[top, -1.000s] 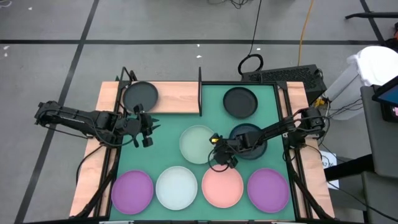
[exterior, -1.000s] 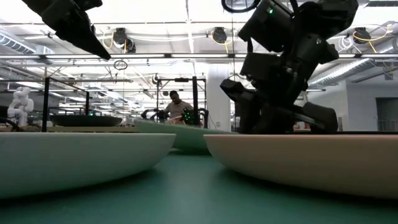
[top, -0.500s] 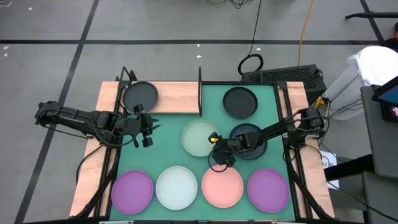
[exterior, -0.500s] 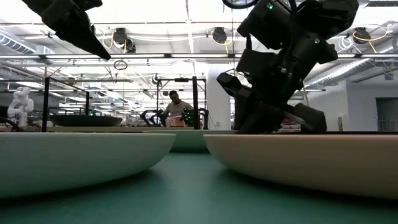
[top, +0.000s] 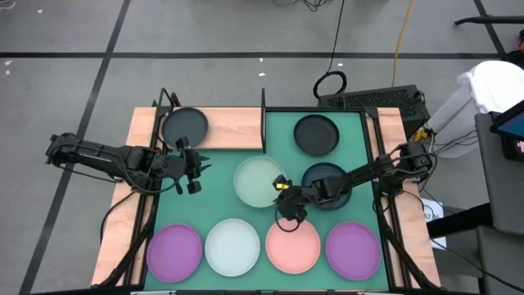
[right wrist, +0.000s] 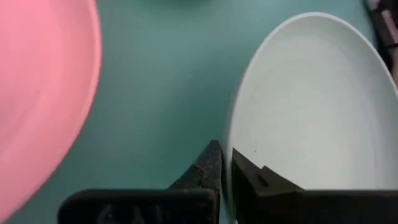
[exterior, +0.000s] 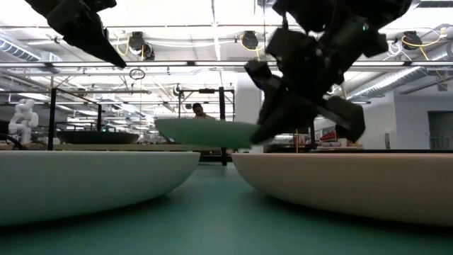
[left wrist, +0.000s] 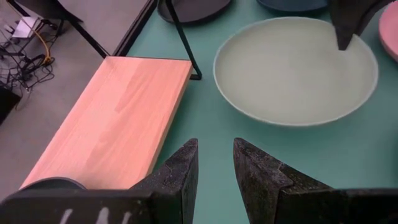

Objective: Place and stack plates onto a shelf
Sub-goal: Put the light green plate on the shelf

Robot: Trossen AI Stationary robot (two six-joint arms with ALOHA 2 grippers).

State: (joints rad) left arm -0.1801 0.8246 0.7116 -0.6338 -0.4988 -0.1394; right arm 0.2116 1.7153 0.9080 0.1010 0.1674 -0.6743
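Observation:
A pale green plate hangs over the middle of the green mat, with my right gripper shut on its rim. In the low view this plate floats above the near plates' rims, beside my right gripper. My left gripper hovers open over the mat's left part, near the shelf, with nothing between its fingers. One black plate rests on the shelf's left end. My right gripper pinches the pale green plate's rim at its right, near side. One finger is over the plate's hollow and the other outside the rim. The fingers come slanting down from the table's right. The plate is lifted clear of the mat, about level.
Along the mat's near edge lie a purple plate, a white-blue plate, a pink plate and a second purple plate. A black plate and a dark teal plate lie at the right. A black post stands at the shelf's right end.
My right gripper has shut on the pale green plate's rim and risen. The plate has come up off the mat and shifted a little toward the far edge.

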